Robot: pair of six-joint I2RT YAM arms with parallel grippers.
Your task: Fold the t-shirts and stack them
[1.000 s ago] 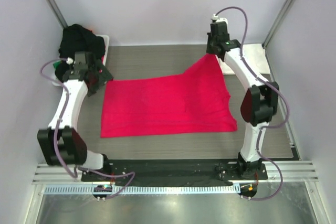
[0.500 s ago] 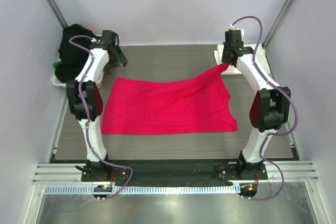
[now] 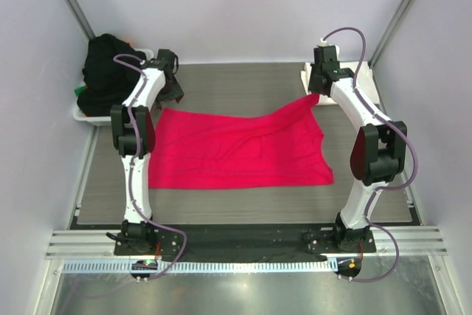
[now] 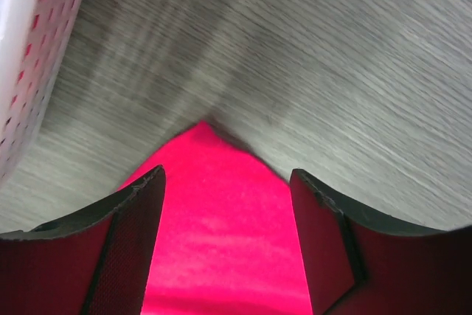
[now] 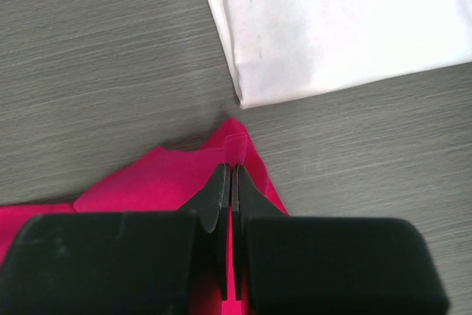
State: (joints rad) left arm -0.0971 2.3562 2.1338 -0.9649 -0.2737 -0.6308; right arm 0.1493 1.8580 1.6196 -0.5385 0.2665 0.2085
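Observation:
A pinkish-red t-shirt [image 3: 236, 149] lies spread on the grey table. My left gripper [image 3: 171, 97] is open just over its far-left corner. In the left wrist view [image 4: 225, 178] the red corner [image 4: 221, 212] lies between the jaws, which stand well apart. My right gripper [image 3: 316, 96] is shut on the shirt's far-right corner. In the right wrist view [image 5: 231, 171] red cloth [image 5: 147, 182] is pinched between the fingers. A white folded t-shirt [image 5: 332, 20] lies just beyond the right gripper [image 3: 307, 73]. Black t-shirts [image 3: 110, 71] are heaped at the far left.
A white slotted basket [image 3: 82, 114] stands at the far left under the black heap, its wall close to the left gripper [image 4: 37, 49]. A bit of green cloth [image 3: 80, 92] and of orange cloth [image 3: 130, 40] show in the heap. Walls enclose the table on three sides.
My left arm has swung from beside the basket to the shirt's far-left corner. My right gripper has drawn the far-right corner out to the right and lowered it; the shirt lies flatter.

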